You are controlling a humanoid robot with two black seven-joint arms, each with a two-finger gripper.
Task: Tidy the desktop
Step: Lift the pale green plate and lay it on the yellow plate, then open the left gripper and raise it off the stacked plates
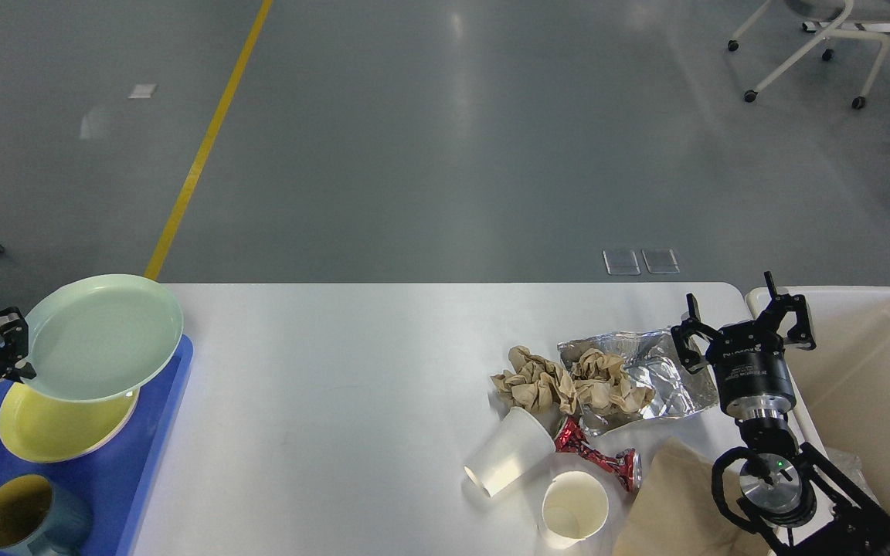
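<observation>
The white desktop [352, 401] spans the view. My left gripper [11, 346] at the far left is shut on the rim of a pale green plate [101, 336], holding it tilted above the yellow plate [59, 428] in the blue tray [144, 455]. My right gripper [746, 316] is open and empty, fingers up, beside a silver foil wrapper [661, 371]. Rubbish lies at the right: crumpled brown paper [561, 382], a tipped white paper cup [508, 452], an upright paper cup [574, 510], a red wrapper [599, 455] and a flat brown paper bag [677, 502].
A cream plastic bin [870, 386] stands off the desktop's right edge. A dark teal mug [20, 521] sits in the tray's front. A rolling chair [816, 46] stands on the floor at the far right.
</observation>
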